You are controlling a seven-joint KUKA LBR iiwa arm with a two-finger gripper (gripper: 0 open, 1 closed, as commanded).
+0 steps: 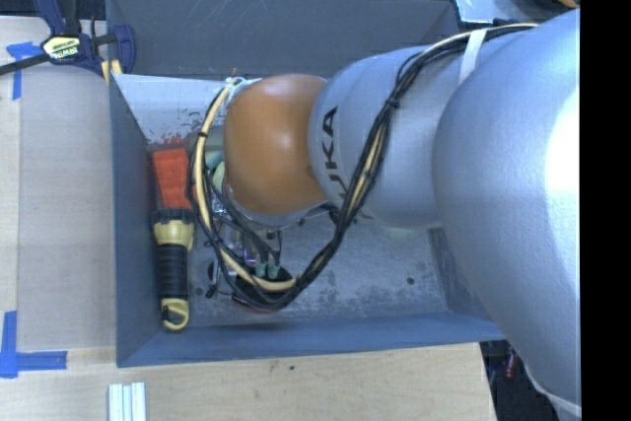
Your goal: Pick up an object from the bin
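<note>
while the arm (444,143) reached down into the grey bin (286,35), its orange wrist cover (271,143) and looped cables (296,276) hid most of the claw (242,256), so whether it was open or closed could not be told. just left of the claw lay a black-and-yellow tool (173,266). its red end (170,175) lay farther up, along the bin's left wall.

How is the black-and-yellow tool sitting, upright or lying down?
Lying down: the black-and-yellow tool stretches lengthwise along the bin's floor by its left wall.
</note>
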